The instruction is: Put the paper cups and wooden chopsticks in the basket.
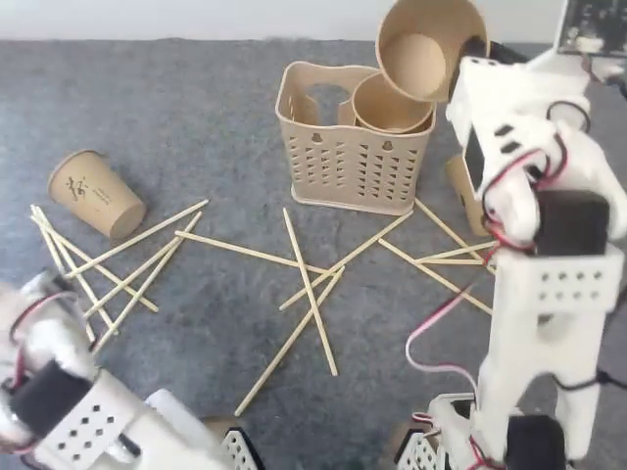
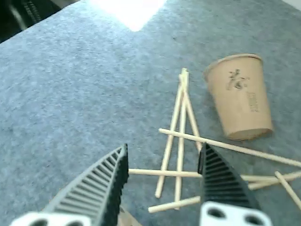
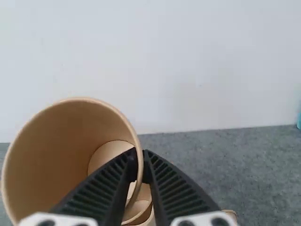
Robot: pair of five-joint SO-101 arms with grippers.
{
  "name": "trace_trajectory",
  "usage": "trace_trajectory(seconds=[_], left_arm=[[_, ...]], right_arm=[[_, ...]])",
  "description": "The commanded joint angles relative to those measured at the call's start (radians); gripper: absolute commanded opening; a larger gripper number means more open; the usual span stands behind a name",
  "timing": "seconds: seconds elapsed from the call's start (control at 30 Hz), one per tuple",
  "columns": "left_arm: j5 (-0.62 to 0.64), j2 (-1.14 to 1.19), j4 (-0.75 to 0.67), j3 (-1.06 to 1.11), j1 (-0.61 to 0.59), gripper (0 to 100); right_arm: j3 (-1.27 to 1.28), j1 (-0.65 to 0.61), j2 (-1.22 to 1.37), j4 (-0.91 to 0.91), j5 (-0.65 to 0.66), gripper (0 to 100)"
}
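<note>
A tan slotted basket point(image 1: 338, 162) stands at the back middle of the grey mat with one paper cup point(image 1: 390, 103) upright inside it. Just above it my right gripper point(image 3: 139, 155) is shut on the rim of a second paper cup point(image 1: 426, 44), tilted with its mouth toward the camera point(image 3: 61, 141). A third cup point(image 1: 96, 194) lies on its side at the left, also in the left wrist view point(image 2: 242, 99). Wooden chopsticks point(image 1: 312, 284) lie scattered over the mat. My left gripper point(image 2: 164, 150) hangs open over a bundle of chopsticks point(image 2: 181, 136) near that cup.
Another tan cup point(image 1: 462, 191) stands right of the basket, partly hidden by the right arm point(image 1: 549, 245). More chopsticks point(image 1: 441, 259) lie there. The left arm point(image 1: 59, 392) fills the front left corner. A white wall runs behind the mat.
</note>
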Motion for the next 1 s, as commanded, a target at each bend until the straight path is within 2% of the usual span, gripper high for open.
trace_trajectory(seconds=[0.0,0.17,0.37,0.67,0.97], left_arm=[[-0.012,-0.061,-0.117,0.105,-0.160,23],[-0.014,-0.092,-0.269,0.266,-0.281,23],[-0.014,-0.094,-0.391,0.374,-0.331,23],[-0.014,-0.094,-0.405,0.378,-0.382,23],[-0.068,-0.095,-0.405,0.395,-0.384,23]], right_arm=[[-0.049,-0.016,0.064,-0.042,-0.008,0.9],[-0.049,-0.025,0.143,-0.090,-0.005,0.9],[-0.051,-0.051,0.209,-0.150,0.061,0.9],[-0.049,-0.099,0.214,-0.030,0.057,0.9],[-0.049,-0.028,0.213,0.054,0.055,0.9]])
